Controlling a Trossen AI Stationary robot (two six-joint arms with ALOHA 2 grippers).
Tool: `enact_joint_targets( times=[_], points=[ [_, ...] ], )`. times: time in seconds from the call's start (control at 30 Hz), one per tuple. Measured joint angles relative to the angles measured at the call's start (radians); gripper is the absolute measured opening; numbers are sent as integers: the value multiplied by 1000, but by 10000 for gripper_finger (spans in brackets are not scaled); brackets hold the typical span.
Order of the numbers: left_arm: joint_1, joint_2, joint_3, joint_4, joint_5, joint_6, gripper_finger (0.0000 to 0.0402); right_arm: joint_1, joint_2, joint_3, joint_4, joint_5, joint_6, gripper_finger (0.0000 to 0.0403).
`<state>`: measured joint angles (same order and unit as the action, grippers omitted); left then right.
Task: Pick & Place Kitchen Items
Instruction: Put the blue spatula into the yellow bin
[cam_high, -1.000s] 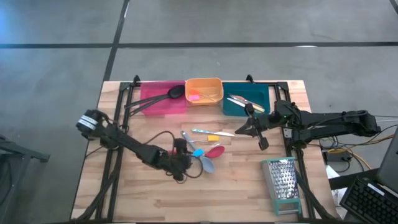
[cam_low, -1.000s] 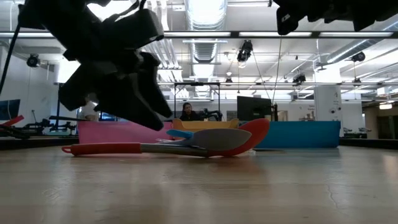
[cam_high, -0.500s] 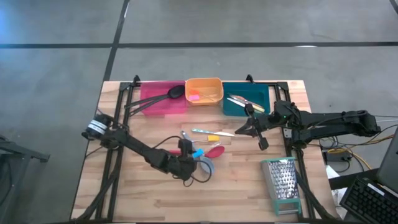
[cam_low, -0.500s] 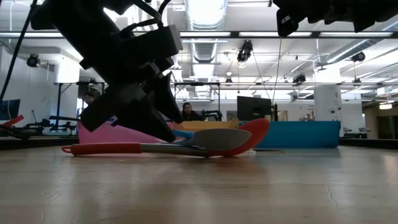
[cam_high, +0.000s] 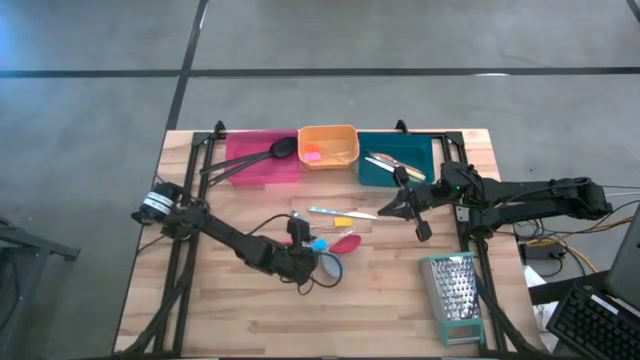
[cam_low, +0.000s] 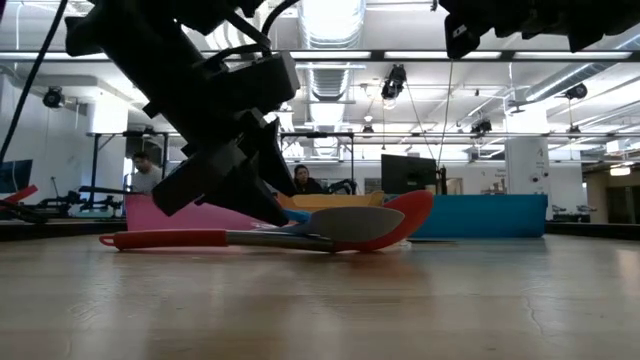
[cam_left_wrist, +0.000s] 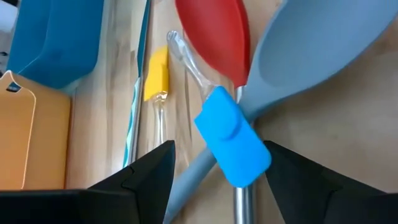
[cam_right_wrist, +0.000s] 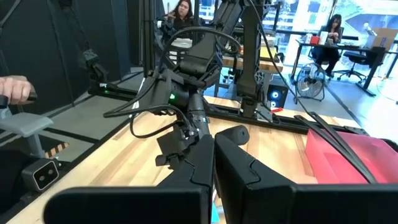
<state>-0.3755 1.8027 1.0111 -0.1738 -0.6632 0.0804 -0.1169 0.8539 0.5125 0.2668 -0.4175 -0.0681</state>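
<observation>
Several kitchen items lie in a cluster mid-table: a small blue spatula, a grey spoon, a red spatula and a yellow piece. The blue spatula's head lies over the grey spoon's handle. My left gripper stands open, slanting down, low over the cluster's near-left side. In its wrist view its fingers stand on either side of the blue spatula, apart from it. My right gripper hovers shut and empty, right of the cluster.
Pink bin with a black spoon, orange bin and teal bin with utensils line the far edge. A metal grater lies near right. Bare wood lies near the front edge. People sit in the room beyond.
My left gripper has gone toward the table's right, sinking a little onto the utensil cluster, and has rolled and tipped further down. It stays open. The utensils have not moved.
</observation>
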Motion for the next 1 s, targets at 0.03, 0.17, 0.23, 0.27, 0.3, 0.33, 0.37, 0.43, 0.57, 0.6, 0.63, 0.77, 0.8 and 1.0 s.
enact_joint_targets(
  times=[0.03,0.17,0.23,0.27,0.3,0.33,0.37,0.43,0.57,0.6,0.63,0.77,0.8,1.0],
  points=[
    [3,0,0,1,1,5,242,0,0,0,0,0,0,8],
    [18,0,0,1,30,5,224,0,0,0,0,0,-3,8],
    [26,3,0,2,63,0,210,0,0,0,0,0,-3,8],
    [28,7,0,1,71,0,201,0,0,0,0,0,-3,8],
    [30,12,0,1,72,0,192,0,0,0,0,0,-3,8],
    [30,17,0,1,73,0,183,0,0,0,0,0,-3,8],
    [32,21,-1,0,75,-1,173,0,0,0,1,0,-3,8],
    [32,32,-1,2,76,-10,151,0,0,0,0,0,-3,8],
    [32,37,-2,0,73,-30,98,0,0,0,0,0,-3,8],
    [31,35,-2,0,73,-30,82,0,0,0,1,0,-3,8],
    [30,33,-2,-2,73,-30,67,0,0,0,1,0,-3,8],
    [29,26,4,-2,78,-29,13,0,0,0,1,0,-3,8],
    [29,26,7,-3,79,-29,9,0,0,0,0,0,-3,8],
    [25,26,10,-4,70,-28,5,0,0,0,0,0,-3,8]
  ],
)
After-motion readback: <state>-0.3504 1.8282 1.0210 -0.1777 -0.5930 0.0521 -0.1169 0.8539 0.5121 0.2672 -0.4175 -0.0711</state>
